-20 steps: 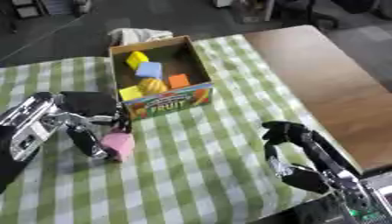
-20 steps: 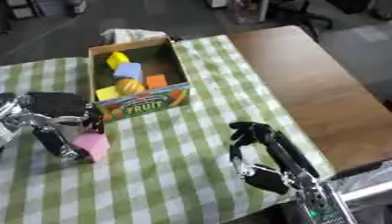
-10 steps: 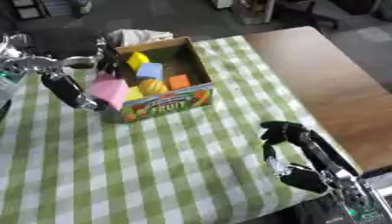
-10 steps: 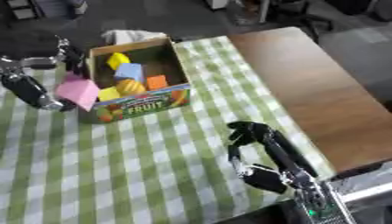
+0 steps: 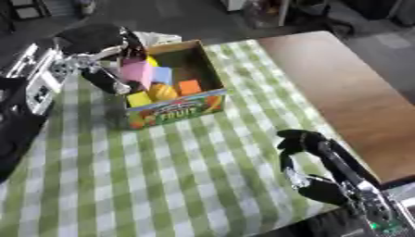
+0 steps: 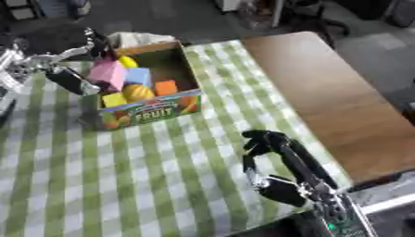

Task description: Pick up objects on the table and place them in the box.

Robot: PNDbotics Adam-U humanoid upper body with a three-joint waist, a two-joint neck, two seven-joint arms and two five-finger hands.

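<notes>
Green-checked tablecloth (image 5: 186, 166), bare of loose objects now. One fruit-printed box (image 5: 174, 109), open-topped, near the far left. Left hand (image 5: 97, 44) up from the cloth a second ago to over the box's left wall, fingers pinched on one pink block (image 5: 136, 74), half inside the rim: release likely next. Inside already: two yellow pieces, one blue, two orange. Right hand (image 6: 272, 159) idle low right, curled, holding nothing.
</notes>
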